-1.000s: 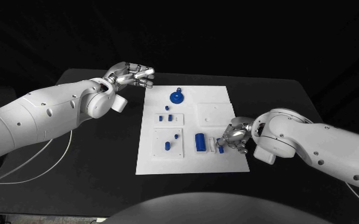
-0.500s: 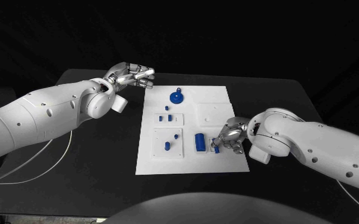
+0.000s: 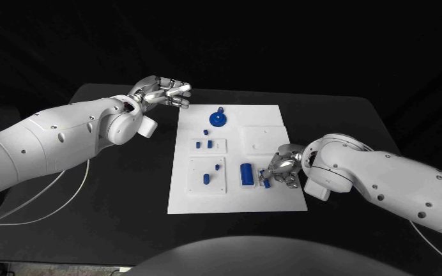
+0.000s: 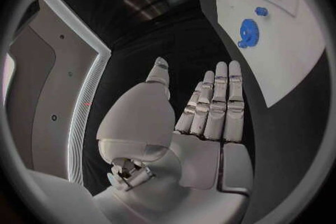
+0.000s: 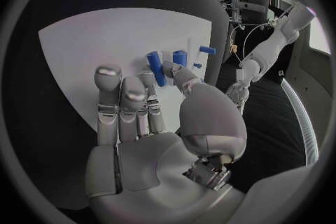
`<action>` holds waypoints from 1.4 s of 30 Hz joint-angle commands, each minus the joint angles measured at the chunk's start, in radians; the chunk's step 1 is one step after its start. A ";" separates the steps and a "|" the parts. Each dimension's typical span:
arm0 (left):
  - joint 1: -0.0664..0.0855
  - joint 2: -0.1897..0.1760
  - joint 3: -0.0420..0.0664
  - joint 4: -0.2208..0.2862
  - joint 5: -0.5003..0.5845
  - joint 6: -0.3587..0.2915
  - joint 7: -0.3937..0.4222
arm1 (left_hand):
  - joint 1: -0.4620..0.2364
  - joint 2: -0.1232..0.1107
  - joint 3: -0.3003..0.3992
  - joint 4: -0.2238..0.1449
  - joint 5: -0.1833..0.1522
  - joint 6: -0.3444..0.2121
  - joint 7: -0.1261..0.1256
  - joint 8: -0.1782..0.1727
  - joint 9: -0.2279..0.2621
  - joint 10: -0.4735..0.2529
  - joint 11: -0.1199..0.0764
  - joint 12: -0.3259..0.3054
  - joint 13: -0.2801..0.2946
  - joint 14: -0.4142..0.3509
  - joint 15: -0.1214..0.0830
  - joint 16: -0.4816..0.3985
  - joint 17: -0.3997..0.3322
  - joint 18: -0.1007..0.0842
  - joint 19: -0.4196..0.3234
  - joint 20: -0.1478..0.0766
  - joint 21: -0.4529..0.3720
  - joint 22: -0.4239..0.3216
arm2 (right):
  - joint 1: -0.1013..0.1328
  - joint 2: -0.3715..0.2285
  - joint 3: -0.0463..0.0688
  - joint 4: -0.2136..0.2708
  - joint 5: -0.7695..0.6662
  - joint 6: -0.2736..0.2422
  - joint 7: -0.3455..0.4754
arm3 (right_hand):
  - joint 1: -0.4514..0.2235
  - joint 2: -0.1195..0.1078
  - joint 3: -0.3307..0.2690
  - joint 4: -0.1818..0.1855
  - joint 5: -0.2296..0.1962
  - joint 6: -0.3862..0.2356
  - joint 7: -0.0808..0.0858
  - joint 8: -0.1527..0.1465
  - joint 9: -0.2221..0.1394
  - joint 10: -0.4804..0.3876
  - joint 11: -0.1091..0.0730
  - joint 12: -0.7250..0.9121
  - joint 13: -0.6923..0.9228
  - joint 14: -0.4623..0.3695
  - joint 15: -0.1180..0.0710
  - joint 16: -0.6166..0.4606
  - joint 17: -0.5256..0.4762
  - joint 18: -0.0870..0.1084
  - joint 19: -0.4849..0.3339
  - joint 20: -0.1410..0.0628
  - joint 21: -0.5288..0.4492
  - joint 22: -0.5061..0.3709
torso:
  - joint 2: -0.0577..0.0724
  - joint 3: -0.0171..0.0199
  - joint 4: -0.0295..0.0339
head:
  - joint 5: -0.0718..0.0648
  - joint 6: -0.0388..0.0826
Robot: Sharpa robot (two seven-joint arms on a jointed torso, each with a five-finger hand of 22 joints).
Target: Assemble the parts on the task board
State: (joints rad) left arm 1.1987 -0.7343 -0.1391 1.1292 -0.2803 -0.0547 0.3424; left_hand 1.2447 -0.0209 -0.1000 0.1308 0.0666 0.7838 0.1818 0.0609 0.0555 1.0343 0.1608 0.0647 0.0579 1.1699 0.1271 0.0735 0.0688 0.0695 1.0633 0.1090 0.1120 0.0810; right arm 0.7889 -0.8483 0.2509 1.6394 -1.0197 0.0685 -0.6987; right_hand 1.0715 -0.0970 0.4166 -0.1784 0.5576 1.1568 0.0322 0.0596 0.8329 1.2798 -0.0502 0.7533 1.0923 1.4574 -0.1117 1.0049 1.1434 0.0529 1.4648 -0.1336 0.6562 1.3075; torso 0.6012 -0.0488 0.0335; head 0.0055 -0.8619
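While your right arm reaches in low across the near right of the table, your right hand (image 3: 283,168) sits on the right edge of the task board (image 3: 276,204), fingers curled down toward the plate; from the right wrist camera the hand (image 5: 150,123) has its fingertips (image 5: 106,73) on or just above the white surface and its thumb tip against a small blue peg (image 5: 157,69), so it looks pinched there, though you cannot tell for sure that the peg is lifted clear of the board. Your left arm is held up and back at the far left corner of the board, and your left hand (image 3: 163,93) hangs off the plate's edge with fingers loosely bent and nothing in them; the left wrist camera shows that hand (image 4: 203,117) with fingers straight and side by side, thumb apart, over the black table (image 4: 175,39). On the board, a blue round disc with a stem (image 3: 217,119) lies near the far edge, two little blue blocks (image 3: 204,144) sit in the small raised square below it, and two short pegs (image 3: 211,174) lie in the larger raised square nearer you. A long blue cylinder (image 3: 247,174) lies in its slot just beside your right hand's fingers, with the small peg (image 3: 265,181) between cylinder and hand.
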 commanded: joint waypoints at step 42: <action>-0.001 0.001 0.001 0.003 -0.005 0.025 -0.025 | 0.004 0.021 -0.015 -0.015 -0.005 -0.004 -0.001 -0.006 -0.001 -0.010 -0.001 0.001 0.001 -0.007 0.000 -0.001 0.001 0.001 -0.002 0.004 -0.004 0.000 | -0.002 0.007 -0.006 -0.013 0.005 0.006 -0.016 | 0.024 -0.038 -0.141 0.185 -0.187 0.004 -0.016 0.005 -0.108 0.015 -0.006 0.018 -0.002 0.003 0.003 -0.005 -0.004 0.007 0.051 0.004 -0.023 0.072 | 0.000 -0.0001 -0.0004 | 0.006 0.002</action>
State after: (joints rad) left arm 1.1987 -0.7346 -0.1389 1.1303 -0.2834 -0.0507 0.3156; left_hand 1.2499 -0.0077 -0.1124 0.1184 0.0666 0.7840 0.1819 0.0609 0.0556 1.0308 0.1572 0.0647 0.0579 1.1699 0.1271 0.0735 0.0685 0.0695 1.0634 0.1090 0.1120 0.0810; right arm 0.7890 -0.8421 0.2459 1.6236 -1.0240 0.0640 -0.6985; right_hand 1.0991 -0.1331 0.2751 0.0009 0.3718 1.1559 0.0120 0.0628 0.7237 1.2940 -0.0645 0.7650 1.0903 1.4574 -0.1116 1.0049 1.1397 0.0529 1.4648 -0.1335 0.6383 1.3074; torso 0.6009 -0.0483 0.0325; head 0.0127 -0.8601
